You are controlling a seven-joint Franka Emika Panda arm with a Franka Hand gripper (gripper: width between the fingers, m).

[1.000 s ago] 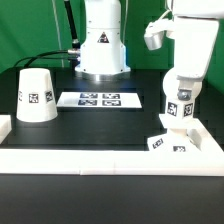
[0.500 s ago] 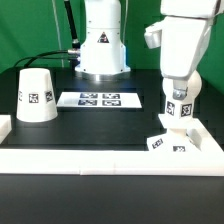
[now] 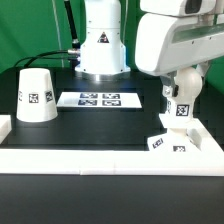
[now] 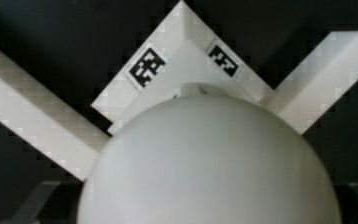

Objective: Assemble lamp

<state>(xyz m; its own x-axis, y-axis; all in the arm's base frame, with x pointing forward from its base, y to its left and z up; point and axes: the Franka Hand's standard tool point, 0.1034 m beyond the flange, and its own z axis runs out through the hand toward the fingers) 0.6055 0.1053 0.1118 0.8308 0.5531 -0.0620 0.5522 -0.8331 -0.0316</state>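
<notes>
My gripper (image 3: 180, 106) is shut on the white bulb (image 3: 181, 112), which carries a square tag, and holds it just above the small blocky lamp base (image 3: 167, 141) at the exterior view's right. In the wrist view the round bulb (image 4: 202, 160) fills the middle between the jaws and hides most of my gripper (image 4: 197, 208). The tagged base (image 4: 172, 68) lies beyond it, in the corner of the white rails. The white cone shade (image 3: 35, 95) stands upright, apart, at the exterior view's left.
The marker board (image 3: 100, 99) lies flat in the middle of the black table. A white rail (image 3: 90, 153) runs along the front edge, with side rails (image 3: 5, 127). The robot's white body (image 3: 103, 40) stands behind.
The arm's upper part has turned and now fills the upper right of the exterior view. The gripper with the bulb has stayed in place over the base.
</notes>
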